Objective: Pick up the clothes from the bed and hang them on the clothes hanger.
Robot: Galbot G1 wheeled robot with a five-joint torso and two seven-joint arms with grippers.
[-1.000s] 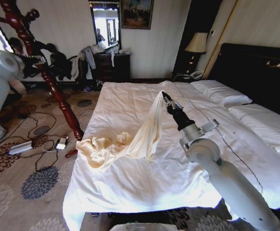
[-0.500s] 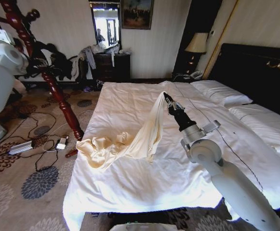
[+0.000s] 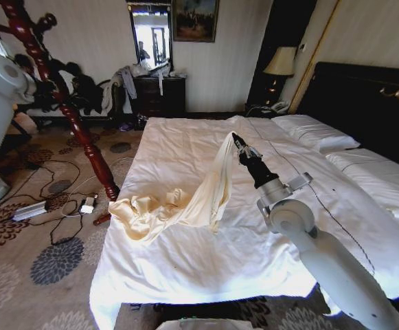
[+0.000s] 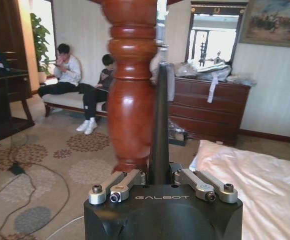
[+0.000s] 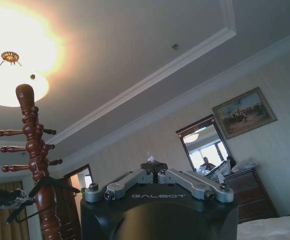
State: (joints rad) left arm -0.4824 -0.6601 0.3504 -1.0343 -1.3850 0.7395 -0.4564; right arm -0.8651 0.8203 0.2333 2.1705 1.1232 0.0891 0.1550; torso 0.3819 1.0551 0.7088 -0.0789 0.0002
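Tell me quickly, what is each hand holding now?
Left hand: shut on the clothes hanger.
Right hand: shut on the cream garment, lifted above the bed.

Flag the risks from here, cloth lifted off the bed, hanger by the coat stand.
1. The right gripper pinches only one end of the cream garment; most of it trails on the bed, so it could drag or slip free.
2. The left gripper holds the black hanger right against the wooden coat stand; a swing might knock it.
3. Cables on the carpet could snag the base.
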